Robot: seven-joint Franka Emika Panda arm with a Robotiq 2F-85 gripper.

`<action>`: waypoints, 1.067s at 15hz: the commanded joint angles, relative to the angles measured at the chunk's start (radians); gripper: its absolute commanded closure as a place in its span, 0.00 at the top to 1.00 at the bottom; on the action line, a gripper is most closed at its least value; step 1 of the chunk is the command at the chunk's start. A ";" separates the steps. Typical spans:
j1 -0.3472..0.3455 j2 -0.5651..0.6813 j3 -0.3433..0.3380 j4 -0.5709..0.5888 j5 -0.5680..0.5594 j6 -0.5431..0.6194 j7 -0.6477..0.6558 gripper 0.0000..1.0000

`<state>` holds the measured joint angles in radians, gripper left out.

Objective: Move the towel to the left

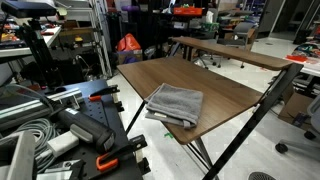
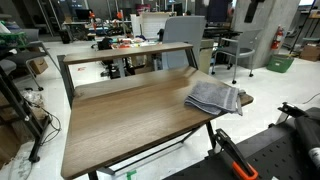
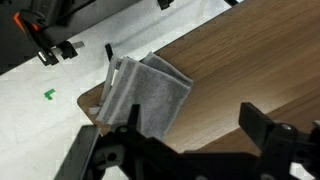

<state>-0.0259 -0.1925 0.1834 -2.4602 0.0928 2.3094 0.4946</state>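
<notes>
The grey folded towel (image 1: 175, 104) lies flat near a corner of the brown tabletop (image 1: 205, 75), with one edge close to the table's rim. It shows in both exterior views (image 2: 214, 97). In the wrist view the towel (image 3: 145, 95) lies on the table (image 3: 240, 60) below and left of my gripper (image 3: 193, 120). The gripper is open and empty, its two dark fingers spread wide above the wood, apart from the towel. I can see the gripper only at the top edge in the exterior views.
A raised shelf (image 2: 130, 55) runs along the table's back edge. A white-topped table (image 1: 225, 48) stands behind. Cables, black gear and orange clamps (image 1: 105, 160) crowd the space beside the table. An office chair (image 2: 185, 30) stands beyond.
</notes>
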 commanded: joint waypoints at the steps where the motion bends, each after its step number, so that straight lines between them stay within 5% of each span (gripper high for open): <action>1: 0.002 0.172 -0.048 0.040 -0.024 0.079 0.020 1.00; 16: 0.133 0.679 -0.242 0.223 -0.032 0.357 0.050 1.00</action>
<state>0.0650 0.4227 -0.0141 -2.2827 0.0668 2.6424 0.5227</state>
